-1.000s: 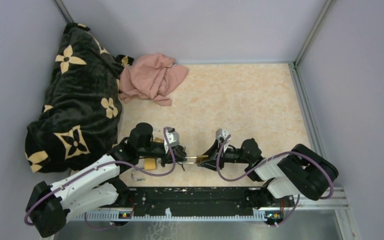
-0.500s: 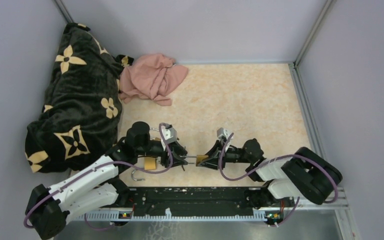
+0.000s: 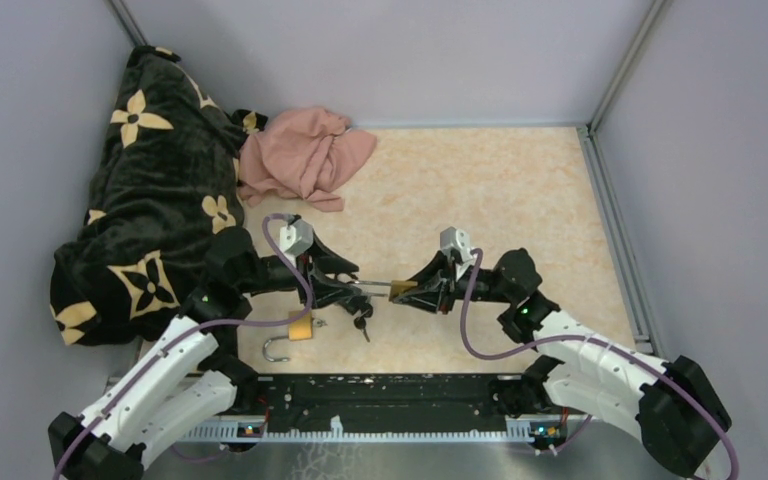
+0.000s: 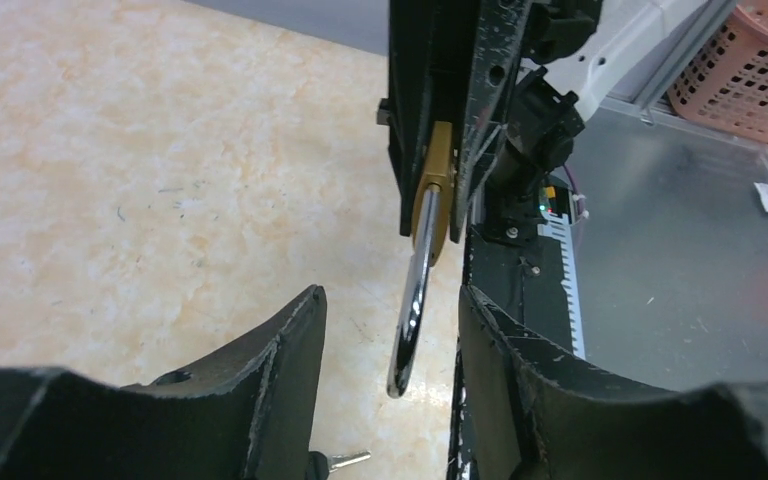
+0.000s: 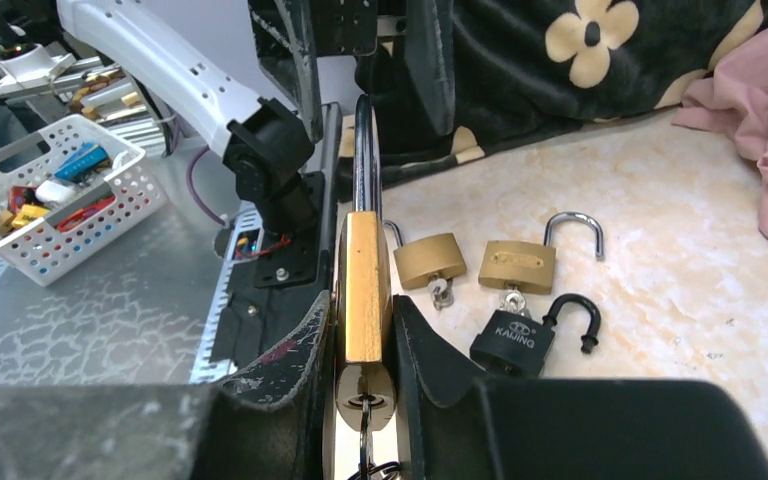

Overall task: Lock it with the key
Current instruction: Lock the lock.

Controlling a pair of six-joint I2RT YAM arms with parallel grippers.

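My right gripper (image 5: 361,312) is shut on the body of a brass padlock (image 5: 363,280), held edge-on above the table. A key (image 5: 365,405) sits in its keyhole with a ring hanging below. The lock's silver shackle (image 4: 412,300) points at my left gripper (image 4: 390,298), which is open. The shackle tip lies between the left fingers (image 4: 290,340) without touching them. In the top view the padlock (image 3: 403,290) hangs between the left gripper (image 3: 348,287) and the right gripper (image 3: 426,292).
Two brass padlocks (image 5: 430,260) (image 5: 517,265) and a black padlock (image 5: 515,340) with an open shackle lie on the table under the arms. A dark flowered blanket (image 3: 150,190) and a pink cloth (image 3: 305,155) fill the far left. The black base rail (image 3: 390,395) runs along the near edge.
My left gripper has opened and is now closing around the shackle. The right gripper has tightened on the padlock body, and both arms have moved farther from the near edge.
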